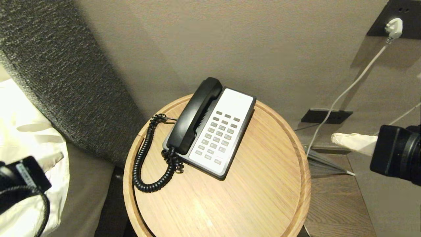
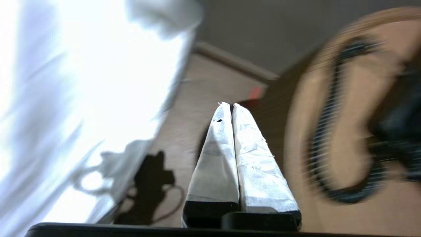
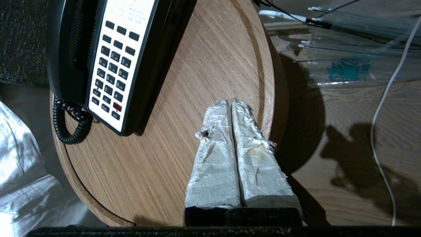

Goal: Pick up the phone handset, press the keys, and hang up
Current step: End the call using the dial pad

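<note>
Both grippers have their tape-wrapped fingers pressed flat together with nothing between them. Seen from its own wrist camera, the left gripper [image 2: 232,105] hangs off the edge of the round wooden table [image 1: 263,184], over the brown floor, with white bedding [image 2: 82,82] on one side of it and the table rim with the looping coiled cord [image 2: 324,138] on the other; that view is smeared, so finer detail beyond the fingers cannot be made out. In the head view part of the left arm's dark wrist [image 1: 19,181] and the gripper's pale taped fingers show at the picture's lower left, well apart from the phone. The right gripper [image 3: 231,102] hovers above the bare wood near the table's edge, and the phone base [image 3: 115,62] with its white face and dark keys lies ahead of the fingertips and off to one side, not touching them. The phone handset [image 1: 194,115] rests in its cradle along the side of the base farther from the right gripper, and its cord curls out over the tabletop from the end nearer the robot. On the other side of the right gripper the floor carries a thin white cable [image 3: 381,115] and some clear plastic sheeting [image 3: 345,62]. Behind the table stand a beige wall and a dark grey upholstered headboard [image 1: 59,65].
</note>
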Tool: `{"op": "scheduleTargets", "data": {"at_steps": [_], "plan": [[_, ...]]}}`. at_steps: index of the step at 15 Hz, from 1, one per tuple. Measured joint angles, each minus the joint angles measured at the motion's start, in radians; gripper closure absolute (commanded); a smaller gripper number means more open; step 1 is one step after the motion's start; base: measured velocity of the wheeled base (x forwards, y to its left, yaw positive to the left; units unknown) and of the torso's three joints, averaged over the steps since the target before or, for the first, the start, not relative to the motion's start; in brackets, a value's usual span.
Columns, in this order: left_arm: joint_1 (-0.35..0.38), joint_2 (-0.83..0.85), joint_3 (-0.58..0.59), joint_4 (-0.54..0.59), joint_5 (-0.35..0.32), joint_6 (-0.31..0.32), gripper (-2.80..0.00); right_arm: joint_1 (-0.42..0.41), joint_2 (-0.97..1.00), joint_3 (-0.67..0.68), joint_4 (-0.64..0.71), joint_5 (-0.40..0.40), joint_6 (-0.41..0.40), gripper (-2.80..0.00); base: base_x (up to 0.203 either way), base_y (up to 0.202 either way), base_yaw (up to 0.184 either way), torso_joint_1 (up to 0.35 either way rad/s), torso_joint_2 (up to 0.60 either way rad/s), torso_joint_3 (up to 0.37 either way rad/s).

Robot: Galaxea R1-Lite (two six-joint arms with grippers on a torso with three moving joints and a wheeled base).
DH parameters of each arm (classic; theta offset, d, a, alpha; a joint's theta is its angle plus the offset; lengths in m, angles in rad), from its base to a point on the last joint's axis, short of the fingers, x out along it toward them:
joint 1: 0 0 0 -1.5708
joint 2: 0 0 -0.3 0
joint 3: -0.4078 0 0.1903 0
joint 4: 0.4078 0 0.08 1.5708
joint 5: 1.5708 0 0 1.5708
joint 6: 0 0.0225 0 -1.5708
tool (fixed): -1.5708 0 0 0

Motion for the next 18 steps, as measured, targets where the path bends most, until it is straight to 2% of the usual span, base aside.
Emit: {"op": "scheduleTargets", "data": {"at_steps": [3, 6, 9, 10, 12, 15, 18], "plan": [[0.14, -0.179, 0.173, 0.023, 0.031, -0.017, 0.0, 0.0, -0.017, 0.004, 0.0, -0.002, 0.001, 0.0, 0.0, 0.0, 0.0, 0.0, 0.0, 0.0], [0.219, -0.383, 0.29, 0.12, -0.004, 0.007, 0.0, 0.0, -0.034, 0.008, 0.0, -0.004, 0.001, 0.0, 0.0, 0.0, 0.0, 0.0, 0.0, 0.0], [0.249, -0.571, 0.375, 0.181, -0.14, 0.085, 0.0, 0.0, -0.046, 0.002, 0.0, -0.003, -0.003, 0.0, 0.0, 0.0, 0.0, 0.0, 0.0, 0.0], [0.259, -0.622, 0.393, 0.183, -0.194, 0.137, 0.0, 0.0, -0.052, 0.003, 0.0, -0.003, -0.003, 0.0, 0.0, 0.0, 0.0, 0.0, 0.0, 0.0], [0.274, -0.717, 0.431, 0.186, -0.256, 0.23, 0.0, 0.0, -0.063, 0.015, 0.0, -0.002, -0.003, 0.0, 0.0, 0.0, 0.0, 0.0, 0.0, 0.0], [0.283, -0.841, 0.48, 0.182, -0.264, 0.342, 0.0, 0.0, -0.072, 0.021, 0.0, -0.002, -0.003, 0.0, 0.0, 0.0, 0.0, 0.0, 0.0, 0.0], [0.285, -0.884, 0.507, 0.173, -0.281, 0.384, 0.0, 0.0, -0.074, 0.023, 0.0, -0.002, -0.004, 0.0, 0.0, 0.0, 0.0, 0.0, 0.0, 0.0]]}}
